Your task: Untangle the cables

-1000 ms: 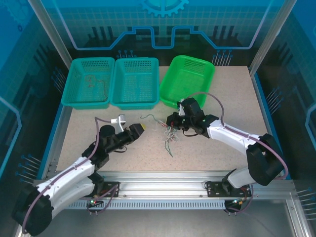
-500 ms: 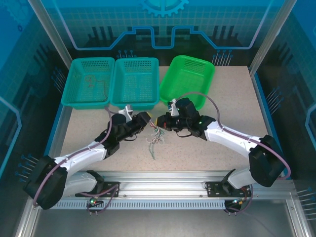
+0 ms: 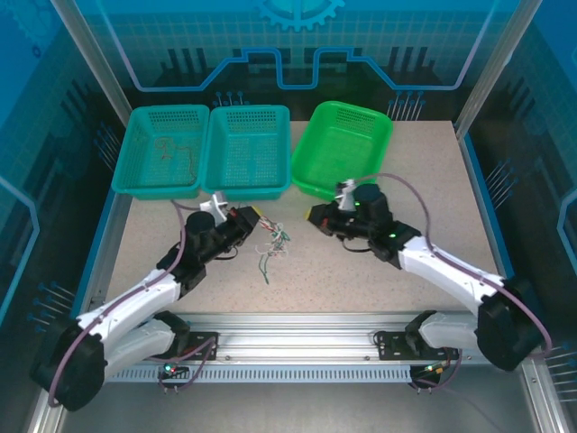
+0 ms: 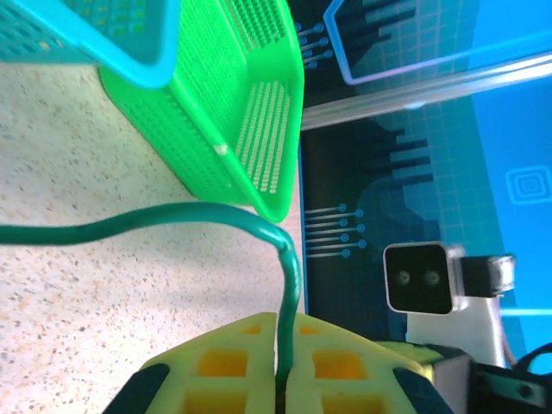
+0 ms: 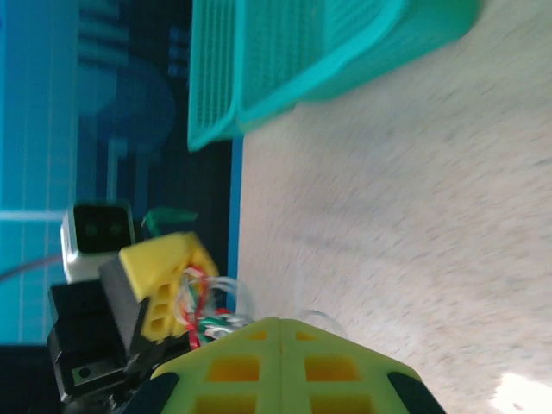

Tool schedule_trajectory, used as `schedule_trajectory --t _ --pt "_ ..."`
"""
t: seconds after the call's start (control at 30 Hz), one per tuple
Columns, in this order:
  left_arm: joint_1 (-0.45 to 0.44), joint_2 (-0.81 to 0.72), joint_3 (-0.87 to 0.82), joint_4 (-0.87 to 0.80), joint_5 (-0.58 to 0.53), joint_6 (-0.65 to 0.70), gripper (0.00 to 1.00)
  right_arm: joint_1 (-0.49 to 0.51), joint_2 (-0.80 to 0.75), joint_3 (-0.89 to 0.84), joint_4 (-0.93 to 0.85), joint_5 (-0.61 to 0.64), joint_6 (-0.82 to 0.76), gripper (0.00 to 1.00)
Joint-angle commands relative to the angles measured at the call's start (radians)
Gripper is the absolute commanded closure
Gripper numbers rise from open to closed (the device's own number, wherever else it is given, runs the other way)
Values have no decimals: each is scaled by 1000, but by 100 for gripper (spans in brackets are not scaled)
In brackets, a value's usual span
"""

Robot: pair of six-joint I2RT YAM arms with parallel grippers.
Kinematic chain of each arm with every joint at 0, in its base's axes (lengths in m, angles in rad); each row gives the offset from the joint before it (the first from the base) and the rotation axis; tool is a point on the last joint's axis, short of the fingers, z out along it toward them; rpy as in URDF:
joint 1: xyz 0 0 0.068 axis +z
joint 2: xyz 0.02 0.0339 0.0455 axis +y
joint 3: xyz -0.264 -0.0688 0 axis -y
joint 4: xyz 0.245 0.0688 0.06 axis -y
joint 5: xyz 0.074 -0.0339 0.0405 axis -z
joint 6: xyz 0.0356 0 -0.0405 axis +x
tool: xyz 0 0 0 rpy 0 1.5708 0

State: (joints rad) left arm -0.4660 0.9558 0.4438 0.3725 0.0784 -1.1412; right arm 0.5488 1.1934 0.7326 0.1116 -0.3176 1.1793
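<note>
Left hand (image 4: 280, 349) is clamped fully closed on a dark green cable (image 4: 198, 214), which arcs off over the bench (image 3: 343, 280). The cables (image 3: 270, 242), a red, white and green tangle, sit at the left hand's tip, on the near side of the green basket (image 3: 343, 144) and left of its near-left corner. Right hand (image 3: 315, 216) is just in front of that same basket corner, apart from the tangle, its fingers pressed flat together. Can't tell if any wire is between them.
</note>
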Motion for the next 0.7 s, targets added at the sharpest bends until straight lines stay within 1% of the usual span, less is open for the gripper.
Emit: schedule_trajectory --t 0.0,0.07,0.1,0.17,0.2,0.27,0.4,0.43,0.47,0.57,0.67 --pt "20 -54 -2 -109 -21 65 100 -44 -71 -40 -49 40 2 100" --pt "19 -51 8 -111 -5 77 100 -34 -70 -30 -71 28 -37 100" --pt "19 -41 12 -107 6 78 100 -15 -64 -10 -77 16 -80 100" --pt "17 -16 25 -98 26 87 100 57 -51 62 -128 23 -210 100" --pt "17 -7 29 -97 32 94 100 93 -40 100 -169 36 -251 99" --pt "12 8 30 -84 32 108 100 161 8 181 -216 37 -300 84" --pt "9 26 44 -89 36 135 100 248 133 258 -210 4 -259 79" --pt "8 28 48 -97 35 140 100 261 168 277 -213 -2 -251 74" --pt "6 29 50 -103 34 144 100 272 199 296 -219 -2 -244 71" --pt "4 20 47 -114 28 144 100 287 261 328 -240 19 -227 70" --pt "4 5 40 -127 23 144 100 287 294 336 -227 30 -215 72"
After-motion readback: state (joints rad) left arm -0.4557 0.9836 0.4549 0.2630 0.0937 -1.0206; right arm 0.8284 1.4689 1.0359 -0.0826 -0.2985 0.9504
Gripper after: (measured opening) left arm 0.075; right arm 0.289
